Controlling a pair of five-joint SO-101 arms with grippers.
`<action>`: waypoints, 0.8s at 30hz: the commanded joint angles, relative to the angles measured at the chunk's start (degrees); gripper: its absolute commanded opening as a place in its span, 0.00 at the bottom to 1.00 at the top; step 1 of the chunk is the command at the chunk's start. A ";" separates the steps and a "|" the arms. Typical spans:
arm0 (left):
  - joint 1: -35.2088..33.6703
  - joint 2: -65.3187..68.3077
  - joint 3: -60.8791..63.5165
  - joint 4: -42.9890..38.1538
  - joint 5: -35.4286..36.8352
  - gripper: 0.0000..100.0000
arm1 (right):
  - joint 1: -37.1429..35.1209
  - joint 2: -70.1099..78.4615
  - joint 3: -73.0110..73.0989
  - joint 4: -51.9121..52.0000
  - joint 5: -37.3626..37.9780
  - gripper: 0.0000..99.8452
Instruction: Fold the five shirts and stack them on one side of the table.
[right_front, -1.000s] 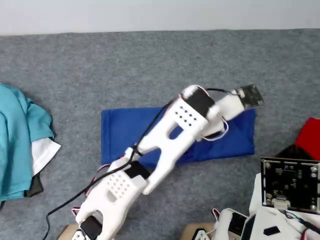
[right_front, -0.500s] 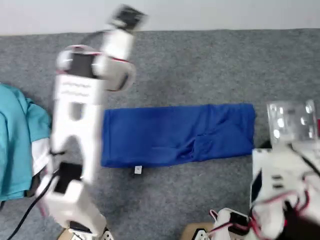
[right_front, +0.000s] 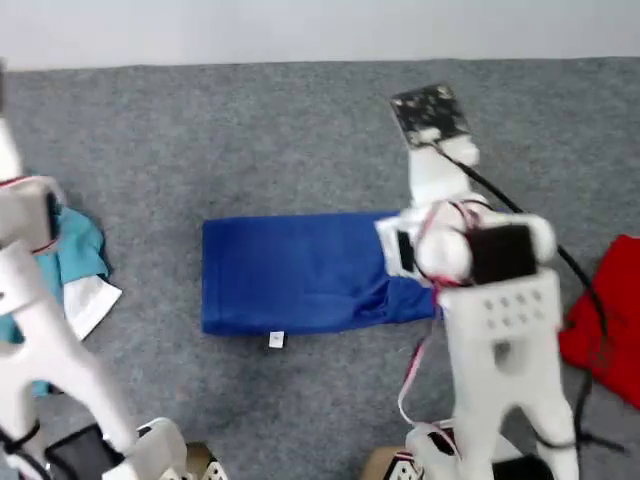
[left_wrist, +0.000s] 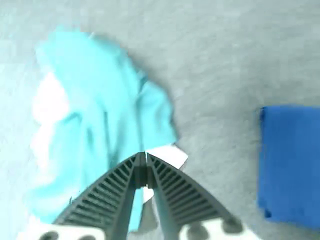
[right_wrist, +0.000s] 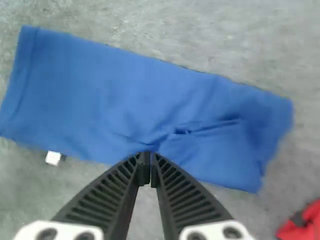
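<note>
We see the left arm (right_front: 40, 330) no longer lying across the blue shirt (right_front: 290, 270). It swings off, passes over the far left part of the table (right_front: 300, 130) and now stands at the left edge, with the left gripper (left_wrist: 145, 159) above the teal shirt (left_wrist: 95, 115). The right arm (right_front: 500, 320) leaves the near right corner, comes down, and now reaches over the blue shirt's right end, with the right gripper (right_wrist: 150, 156) above its far half. The shirt's middle, covered a second ago, now lies bare; its right end is now covered. More of the red shirt (right_front: 605, 320) shows at the right edge.
</note>
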 joint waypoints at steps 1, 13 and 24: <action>-4.48 -3.25 2.95 1.23 -0.09 0.00 | -3.74 4.35 -0.35 -4.88 -3.34 0.02; -11.25 -7.56 10.68 -2.02 -2.11 0.00 | -19.38 17.71 -1.49 -25.89 -20.84 0.02; -16.53 -14.86 22.99 -9.14 -3.25 0.00 | -28.88 45.32 -27.87 -14.55 -32.18 0.27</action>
